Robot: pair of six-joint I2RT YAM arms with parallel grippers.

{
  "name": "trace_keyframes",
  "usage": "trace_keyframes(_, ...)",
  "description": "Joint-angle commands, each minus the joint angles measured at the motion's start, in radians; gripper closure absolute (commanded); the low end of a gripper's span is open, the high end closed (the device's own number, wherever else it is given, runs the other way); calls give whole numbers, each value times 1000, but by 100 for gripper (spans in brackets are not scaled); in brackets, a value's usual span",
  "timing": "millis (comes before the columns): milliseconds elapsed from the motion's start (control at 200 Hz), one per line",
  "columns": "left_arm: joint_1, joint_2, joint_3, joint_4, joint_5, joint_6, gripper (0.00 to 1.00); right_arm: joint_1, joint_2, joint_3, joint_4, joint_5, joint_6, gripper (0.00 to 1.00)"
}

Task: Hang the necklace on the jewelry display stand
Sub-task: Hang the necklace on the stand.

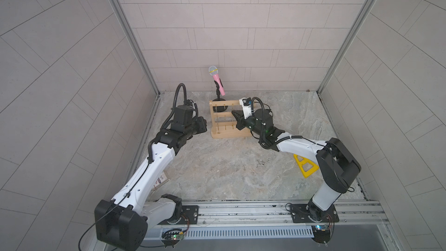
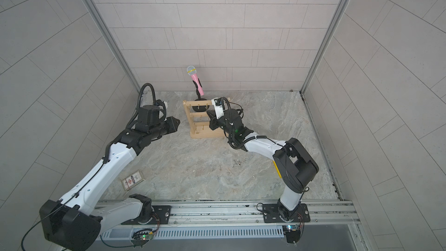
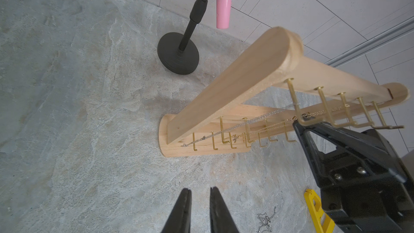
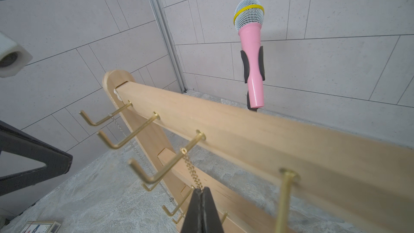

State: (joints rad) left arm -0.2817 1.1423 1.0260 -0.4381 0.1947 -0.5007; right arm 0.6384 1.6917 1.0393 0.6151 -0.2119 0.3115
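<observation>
Left end effector (image 3: 200, 190), its fingers slightly parted and holding nothing, hovers above the tabletop (image 1: 217, 177) just left of the wooden jewelry stand (image 1: 229, 135). The stand is upright near the back wall, in front of a pink microphone (image 1: 217, 78). Right end effector (image 4: 202, 190), fingers pressed together, pinches the gold necklace (image 4: 191, 170), whose end ring sits over a hook on the stand's top bar; a loose silver chain (image 1: 261, 162) and a yellow triangle (image 1: 305, 165) lie farther right on the tabletop.
</observation>
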Motion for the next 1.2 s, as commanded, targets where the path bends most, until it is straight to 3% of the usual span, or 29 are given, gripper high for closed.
trace_keyframes(0, 6, -15, -10, 19, -2, 2, 80, -5, -48, -8, -11, -22, -6, 100)
trace_keyframes(495, 15, -13, -16, 29, 0, -3, 80, 11, -91, 33, -122, -138, -8, 100)
trace_keyframes(1191, 22, -10, -26, 41, 10, -12, 80, 32, -172, 16, -145, -158, -9, 100)
